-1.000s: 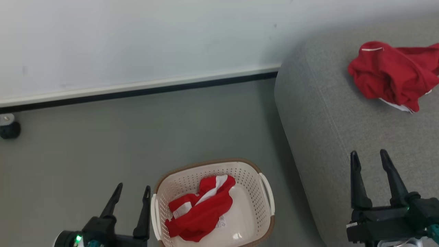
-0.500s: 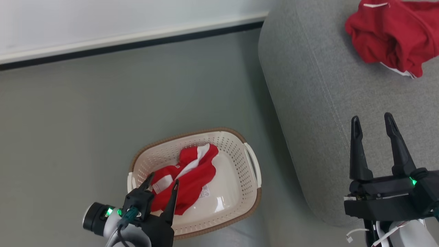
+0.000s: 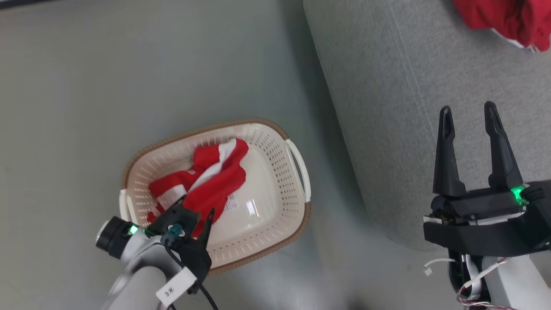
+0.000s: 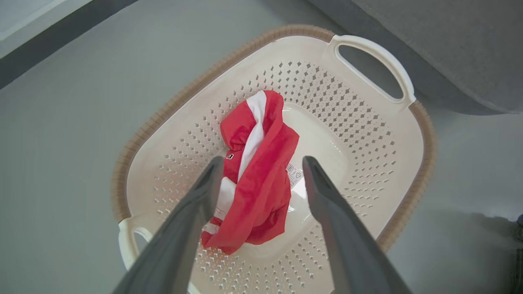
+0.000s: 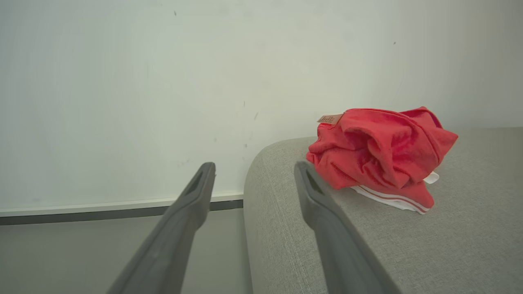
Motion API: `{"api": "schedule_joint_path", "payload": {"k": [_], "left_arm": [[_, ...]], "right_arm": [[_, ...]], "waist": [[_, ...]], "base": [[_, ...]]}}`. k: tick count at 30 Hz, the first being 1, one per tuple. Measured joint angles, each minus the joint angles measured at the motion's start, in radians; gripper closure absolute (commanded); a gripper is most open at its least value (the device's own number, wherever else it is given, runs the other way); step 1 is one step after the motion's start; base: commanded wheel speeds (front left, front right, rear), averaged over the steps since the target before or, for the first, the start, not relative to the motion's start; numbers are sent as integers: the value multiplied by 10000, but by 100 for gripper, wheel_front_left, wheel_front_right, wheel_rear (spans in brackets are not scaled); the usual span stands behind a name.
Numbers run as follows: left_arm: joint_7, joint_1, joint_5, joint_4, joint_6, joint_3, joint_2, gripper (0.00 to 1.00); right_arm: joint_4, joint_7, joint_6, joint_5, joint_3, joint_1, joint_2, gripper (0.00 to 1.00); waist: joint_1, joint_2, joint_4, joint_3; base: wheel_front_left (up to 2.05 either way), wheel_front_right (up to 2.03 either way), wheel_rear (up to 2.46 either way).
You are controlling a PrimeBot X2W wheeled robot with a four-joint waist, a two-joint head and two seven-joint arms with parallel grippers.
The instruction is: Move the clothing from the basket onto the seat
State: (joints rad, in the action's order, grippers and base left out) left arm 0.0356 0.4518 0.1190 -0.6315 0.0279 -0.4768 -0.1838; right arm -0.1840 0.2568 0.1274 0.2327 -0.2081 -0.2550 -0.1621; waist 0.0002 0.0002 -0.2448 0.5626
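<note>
The left gripper (image 3: 198, 204) hangs over the near left end of the basket (image 3: 275, 148) with its jaws spread wide and nothing between them. In the left wrist view its fingers frame the red garment (image 4: 261, 183), which lies crumpled on the basket's bottom, towards its left wall. Whether the tips touch the cloth I cannot tell. The basket stands on the floor (image 3: 64, 86), just beside the left edge of the seat (image 3: 387, 107). The right gripper (image 3: 468, 107) hovers over the seat's near edge, also wide open and empty. A second red garment (image 3: 508, 17) already lies at the seat's far right. The step in hand looks like the reach for the garment in the basket. Next, the left fingers should sink into the bunched cloth and close on a thick fold before lifting it towards the seat
</note>
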Motion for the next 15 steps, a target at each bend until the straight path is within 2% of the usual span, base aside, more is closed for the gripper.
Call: {"api": "schedule_joint_path", "payload": {"k": [15], "left_arm": [[-313,1777,-330,-867,-8,56,-309,0]], "right_arm": [[-497,0,0,-67,-4,-1086,272,0]], "waist": [[-1,1,-504,2005]], "base": [[0,0,0]]}}
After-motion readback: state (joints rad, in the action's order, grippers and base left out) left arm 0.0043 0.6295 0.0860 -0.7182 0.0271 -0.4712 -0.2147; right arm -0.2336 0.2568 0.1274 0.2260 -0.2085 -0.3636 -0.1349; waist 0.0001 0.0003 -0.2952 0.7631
